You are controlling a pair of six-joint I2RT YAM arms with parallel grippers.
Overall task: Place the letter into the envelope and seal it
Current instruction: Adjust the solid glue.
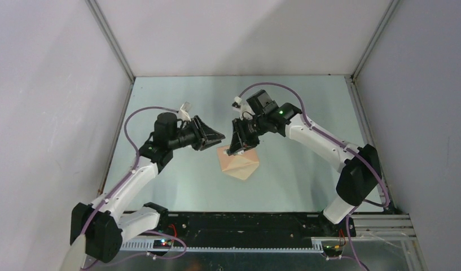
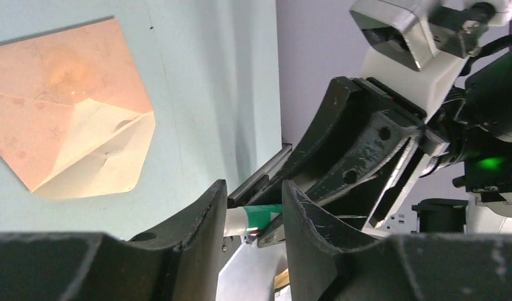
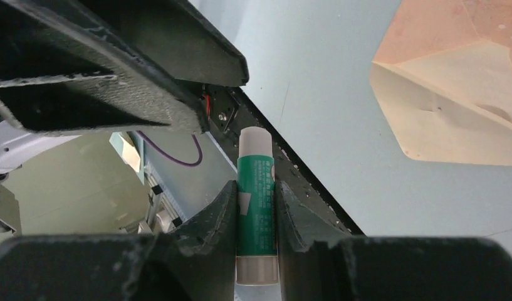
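Observation:
The tan envelope (image 1: 240, 165) lies flat on the table, its pointed flap open and showing a paler cream inside (image 2: 99, 157). It also fills the upper right of the right wrist view (image 3: 466, 75). The letter is hidden; no separate sheet shows. My right gripper (image 3: 256, 188) hovers over the envelope's far edge (image 1: 238, 145), shut on a green glue stick (image 3: 256, 207) whose white cap points away from the wrist. My left gripper (image 2: 253, 194) hangs just left of it (image 1: 219, 135), facing the right gripper. Its jaws stand apart, with the glue stick (image 2: 261, 216) showing beyond the gap, not between them.
Grey walls with metal corner posts (image 1: 112, 42) enclose the pale green table (image 1: 307, 107) on three sides. A black rail (image 1: 245, 223) with wiring runs along the near edge between the arm bases.

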